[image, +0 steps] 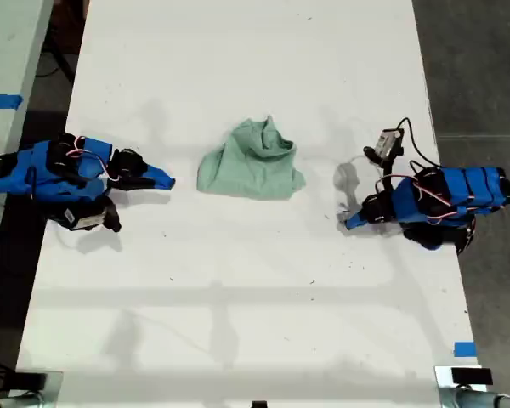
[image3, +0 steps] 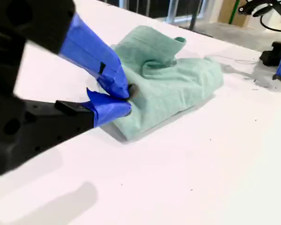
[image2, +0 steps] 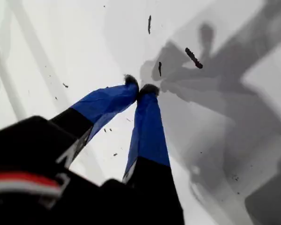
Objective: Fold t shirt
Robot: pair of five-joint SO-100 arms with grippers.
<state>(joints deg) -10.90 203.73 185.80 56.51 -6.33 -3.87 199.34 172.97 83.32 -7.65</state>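
White table (image: pixel 238 323) filled most of the exterior view. The t shirt (image: pixel 253 161) lay bunched in a wrinkled heap just above frame centre, touching neither arm. My second gripper (image: pixel 163 179), at the exterior view's left, pointed at the shirt with jaws together on nothing. My first gripper (image: pixel 347 223), at the exterior view's right, rested tips-down on bare table, jaws pressed together, empty.

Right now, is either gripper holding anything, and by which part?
Nothing is held. My first gripper is shut against the table; my second gripper is shut, short of the t shirt.
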